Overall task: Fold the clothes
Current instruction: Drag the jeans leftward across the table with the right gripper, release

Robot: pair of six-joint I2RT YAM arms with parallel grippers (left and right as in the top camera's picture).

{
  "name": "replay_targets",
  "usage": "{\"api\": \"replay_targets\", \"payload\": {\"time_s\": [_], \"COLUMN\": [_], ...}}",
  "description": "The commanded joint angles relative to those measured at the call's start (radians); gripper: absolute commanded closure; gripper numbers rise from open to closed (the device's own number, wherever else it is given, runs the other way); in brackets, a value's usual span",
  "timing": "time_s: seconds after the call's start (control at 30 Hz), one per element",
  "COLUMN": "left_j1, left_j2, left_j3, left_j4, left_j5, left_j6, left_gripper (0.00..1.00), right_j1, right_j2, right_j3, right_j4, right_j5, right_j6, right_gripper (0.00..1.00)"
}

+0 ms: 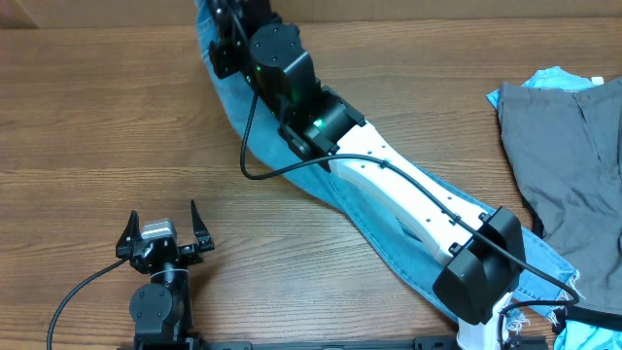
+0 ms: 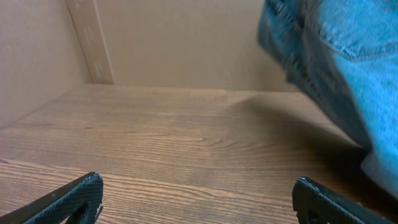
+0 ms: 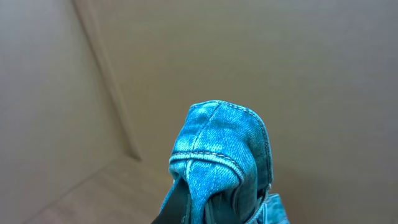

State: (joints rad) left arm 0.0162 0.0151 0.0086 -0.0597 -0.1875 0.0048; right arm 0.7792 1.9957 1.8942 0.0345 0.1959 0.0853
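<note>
A: Grip check, right gripper [image 3: 193, 208]?
B: Clamped on a bunched fold of light-blue faded denim jeans [image 3: 217, 149], raised at the far side; the legs trail diagonally across the brown wooden table [image 1: 97, 117].
A: Left gripper [image 1: 163, 216]?
B: Spread wide, empty, apart from the denim.
</note>
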Motion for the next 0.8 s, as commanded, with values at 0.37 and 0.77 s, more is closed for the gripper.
{"api": "replay_targets", "payload": {"time_s": [0.37, 0.77], "left_j1": [-0.004, -0.004], "left_j2": [-0.009, -0.009], "left_j3": [-0.004, -0.004], "left_j4": [0.002, 0.002], "left_j5": [0.004, 0.004], "left_j6": [0.018, 0.018], "left_gripper": [0.00, 0.00], "right_j1": [0.107, 0.037], "right_j2": [0.081, -0.150], "right_j3": [0.032, 0.032], "right_j4": [0.009, -0.264], "right_j5": [-0.192, -0.183], "right_j6": [0.098, 0.098], "right_gripper": [0.60, 0.05]}}
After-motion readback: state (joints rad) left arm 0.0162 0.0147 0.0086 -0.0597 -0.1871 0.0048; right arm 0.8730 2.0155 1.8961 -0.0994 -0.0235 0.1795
